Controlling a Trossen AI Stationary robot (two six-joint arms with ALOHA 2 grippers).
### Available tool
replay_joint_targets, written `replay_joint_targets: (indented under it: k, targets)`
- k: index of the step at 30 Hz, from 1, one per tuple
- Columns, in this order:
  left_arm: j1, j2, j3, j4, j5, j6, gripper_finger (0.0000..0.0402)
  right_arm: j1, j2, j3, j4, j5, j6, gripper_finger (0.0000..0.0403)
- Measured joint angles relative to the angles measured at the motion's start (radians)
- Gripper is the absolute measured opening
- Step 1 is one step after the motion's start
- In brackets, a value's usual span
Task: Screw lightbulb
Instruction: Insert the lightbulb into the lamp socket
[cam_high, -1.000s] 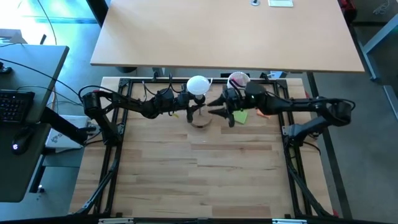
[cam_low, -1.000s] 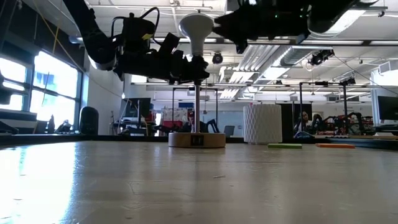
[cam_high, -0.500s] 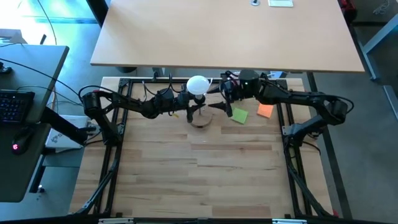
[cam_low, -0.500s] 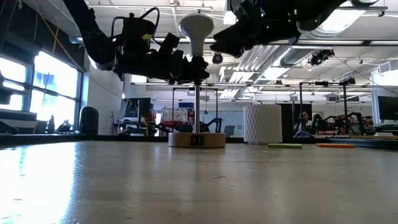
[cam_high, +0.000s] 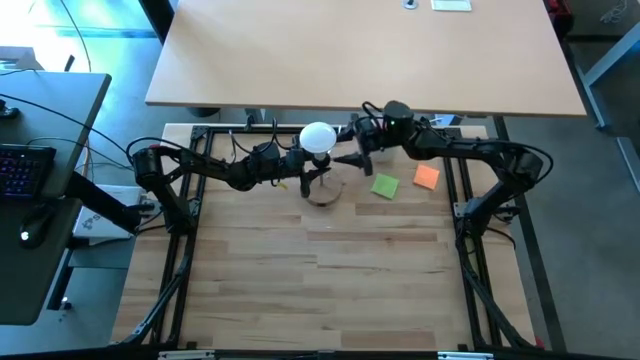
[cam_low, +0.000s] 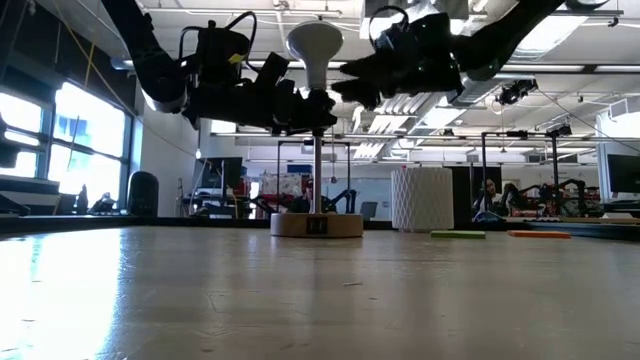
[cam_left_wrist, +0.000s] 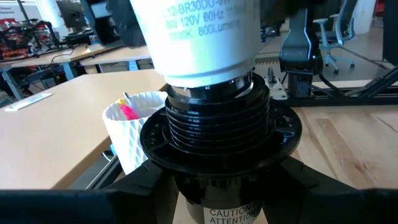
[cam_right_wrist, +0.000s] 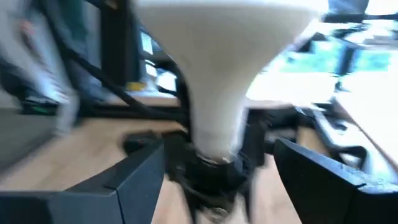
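**Bulb seated in a raised socket, one gripper holding the socket, the other spread beside the bulb**

From the left, the left arm reaches in across the back of the wooden table (cam_high: 330, 270). Its left gripper (cam_high: 305, 172) is at the black socket (cam_left_wrist: 217, 134), and its fingers (cam_low: 285, 105) are clamped on the socket, one on each side, just below the bulb. In the left wrist view the two dark fingers press against the socket's smooth lower part, below its wide rim, from either side.

In the middle stands the lamp holder: a round wooden base (cam_low: 316, 224) resting on the table, a thin upright post (cam_low: 318, 172) rising from it, and the socket at the top of the post, well above the tabletop. The lightbulb (cam_high: 318, 137) sits upright in that socket, its narrow neck down and its round white globe on top. Grey printed lettering shows on the neck, and the bulb's screw base is down inside the socket.

To the right, the right arm comes in from the far right side. Its right gripper (cam_high: 347, 160) is level with the bulb, just beside it. Its fingers (cam_right_wrist: 137, 180) are spread wide apart, one on each side of the bulb's neck, and do not touch it.

Farther right, near the back edge, a white ribbed cup (cam_low: 421, 198) stands on the table. A green paper square (cam_high: 385, 186) and an orange paper square (cam_high: 427, 177) lie flat on the table, close to each other, to the right of the wooden base.
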Motion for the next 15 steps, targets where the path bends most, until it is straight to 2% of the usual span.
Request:
replay_joint_targets:
  k: [2, 6, 10, 15]
  targets:
    - [0.0, 0.0, 0.0, 0.0, 0.0, 0.0, 0.0168, -0.007, 0.0, 0.001, 0.042, -0.048, 0.038, 0.0295]
    - [0.0, 0.0, 0.0, 0.005, 0.0, -0.001, 0.0168, 0.004, 0.015, 0.037, 0.044, -0.065, 0.048, 0.0295]
    - [-0.001, 0.0, -0.001, 0.007, 0.004, -0.009, 0.0168, 0.006, 0.067, 0.101, 0.029, -0.149, 0.05, 0.0295]
    - [-0.006, 0.0, 0.0, 0.006, 0.002, -0.008, 0.0168, -0.006, 0.127, 0.176, 0.017, -0.198, 0.061, 0.0295]
